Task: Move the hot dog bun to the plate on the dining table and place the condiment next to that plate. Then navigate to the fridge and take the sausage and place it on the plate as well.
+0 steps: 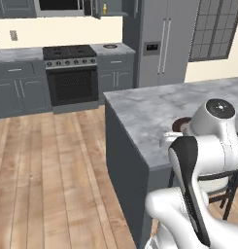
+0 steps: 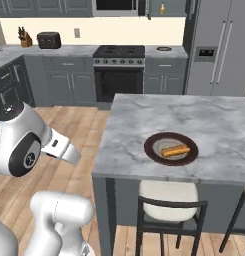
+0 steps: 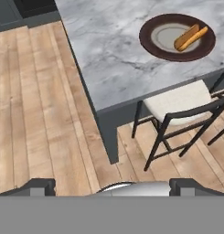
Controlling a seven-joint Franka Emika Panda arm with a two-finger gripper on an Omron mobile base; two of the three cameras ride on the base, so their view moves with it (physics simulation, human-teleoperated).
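A dark brown plate (image 2: 153, 151) lies on the grey marble dining table (image 2: 144, 120), near its front edge. The hot dog bun (image 2: 175, 150) rests on that plate; the hand view shows the plate (image 3: 152, 48) and the bun (image 3: 190, 37) at the top right. My gripper (image 3: 114, 186) hangs open above the wood floor, left of the table's corner, with nothing between its fingers. A small yellow bottle, the condiment (image 2: 162, 8), stands on a high cabinet shelf by the fridge (image 2: 219, 45). The fridge doors are closed, so the sausage is hidden.
A cushioned chair (image 3: 177, 103) is tucked under the table below the plate. The stove (image 2: 119, 52) and grey counters line the back wall, with a toaster (image 2: 49, 39) on the left counter. Open wood floor (image 1: 47, 160) lies left of the table.
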